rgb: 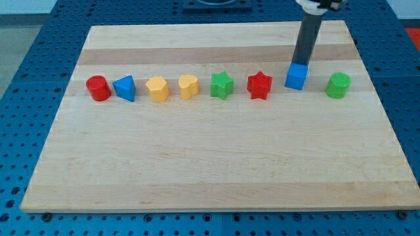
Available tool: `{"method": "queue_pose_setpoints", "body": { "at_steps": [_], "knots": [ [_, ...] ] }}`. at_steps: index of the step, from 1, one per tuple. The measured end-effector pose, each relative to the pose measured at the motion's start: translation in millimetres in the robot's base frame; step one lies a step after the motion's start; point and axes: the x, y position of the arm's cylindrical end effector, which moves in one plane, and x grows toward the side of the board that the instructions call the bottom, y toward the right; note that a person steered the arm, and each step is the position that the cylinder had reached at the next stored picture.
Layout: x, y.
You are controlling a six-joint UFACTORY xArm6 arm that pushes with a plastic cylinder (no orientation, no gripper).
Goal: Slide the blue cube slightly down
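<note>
The blue cube [296,77] sits on the wooden board [216,164] toward the view's upper right, in a row of blocks. My tip [300,63] is at the cube's top edge, touching or just above it on the side toward the view's top. The rod rises from there to the view's top edge.
The row runs left to right: red cylinder [98,88], blue triangle [125,88], yellow hexagon [157,88], yellow heart [188,86], green star [222,85], red star [260,84], then the cube, then green cylinder [338,85]. A blue perforated table surrounds the board.
</note>
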Motion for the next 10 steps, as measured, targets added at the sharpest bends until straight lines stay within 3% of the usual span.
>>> {"method": "queue_pose_setpoints", "body": {
  "at_steps": [4,6,10],
  "knots": [
    [-13,1],
    [-8,-28],
    [8,-16]
  ]
}}
